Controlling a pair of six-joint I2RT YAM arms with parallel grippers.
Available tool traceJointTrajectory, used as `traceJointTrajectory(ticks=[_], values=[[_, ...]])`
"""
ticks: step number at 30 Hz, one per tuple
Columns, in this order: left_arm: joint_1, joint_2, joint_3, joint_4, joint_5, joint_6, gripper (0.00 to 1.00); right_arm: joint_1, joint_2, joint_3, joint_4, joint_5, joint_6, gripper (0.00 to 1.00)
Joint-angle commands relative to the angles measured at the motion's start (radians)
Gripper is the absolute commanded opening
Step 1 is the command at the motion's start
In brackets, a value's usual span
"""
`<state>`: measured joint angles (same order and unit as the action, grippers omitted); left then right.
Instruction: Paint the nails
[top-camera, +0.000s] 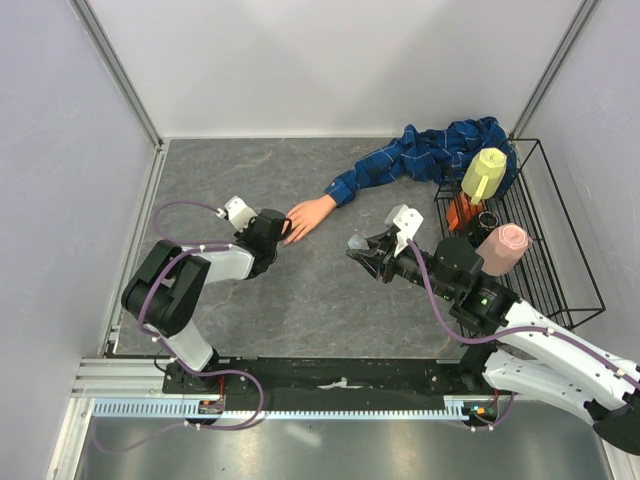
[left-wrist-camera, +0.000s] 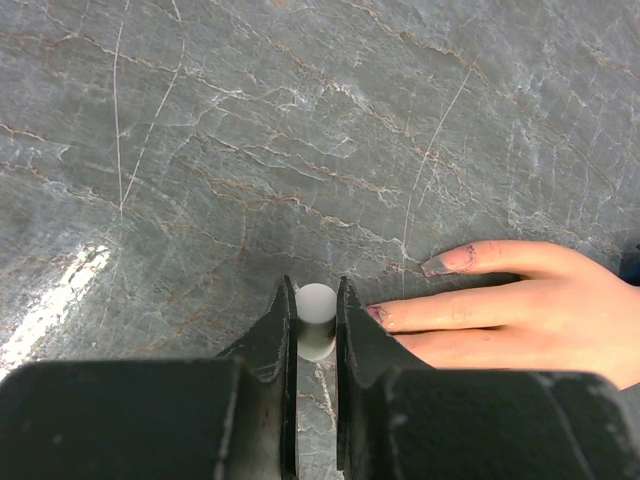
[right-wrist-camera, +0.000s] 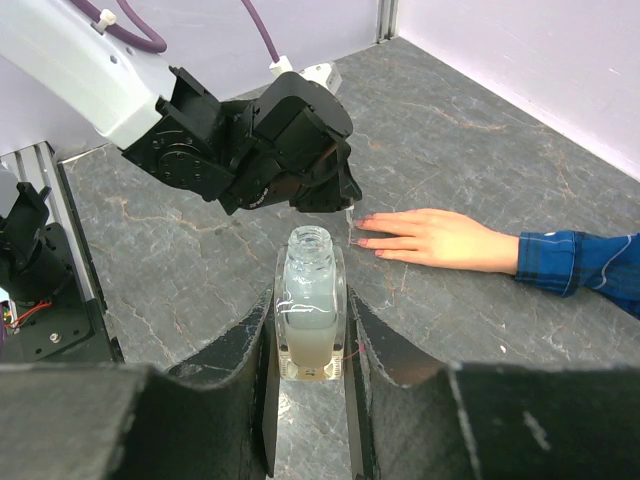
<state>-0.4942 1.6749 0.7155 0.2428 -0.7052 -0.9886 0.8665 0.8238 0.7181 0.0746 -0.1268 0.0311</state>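
The peach mannequin hand (top-camera: 310, 215) lies flat on the grey table and sticks out of a blue plaid sleeve (top-camera: 400, 165). My left gripper (top-camera: 278, 228) is at its fingertips, shut on the white cap (left-wrist-camera: 316, 312). In the left wrist view the hand (left-wrist-camera: 520, 310) lies just right of the jaws, and its nails (left-wrist-camera: 440, 264) look faintly tinted. My right gripper (top-camera: 358, 247) is shut on the open clear bottle (right-wrist-camera: 310, 300), held to the right of the hand. In the right wrist view a thin brush (right-wrist-camera: 352, 225) hangs below the left gripper (right-wrist-camera: 320, 180), at the fingertips of the hand (right-wrist-camera: 440, 238).
A black wire rack (top-camera: 560, 230) stands at the right edge, with a yellow bottle (top-camera: 484, 172), a pink object (top-camera: 502, 248) and an orange item (top-camera: 462, 210). The sleeve's shirt is bunched against the rack. Grey walls close the table at the left, back and right.
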Motion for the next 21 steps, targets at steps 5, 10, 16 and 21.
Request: traceJointTrajectory(ticks=[5, 10, 16, 21], values=[[0.000, 0.008, 0.039, 0.069, -0.057, 0.034, 0.02, -0.004, -0.014, -0.002, 0.057, -0.011, 0.010, 0.00], [0.002, 0.009, 0.041, 0.069, -0.060, 0.034, 0.02, -0.003, -0.017, 0.000, 0.057, -0.011, 0.010, 0.00], [0.000, 0.026, 0.041, 0.125, -0.018, 0.067, 0.02, -0.004, -0.015, 0.000, 0.057, -0.011, 0.010, 0.00], [0.002, 0.031, 0.039, 0.145, -0.005, 0.079, 0.02, -0.004, -0.014, 0.000, 0.059, -0.011, 0.010, 0.00]])
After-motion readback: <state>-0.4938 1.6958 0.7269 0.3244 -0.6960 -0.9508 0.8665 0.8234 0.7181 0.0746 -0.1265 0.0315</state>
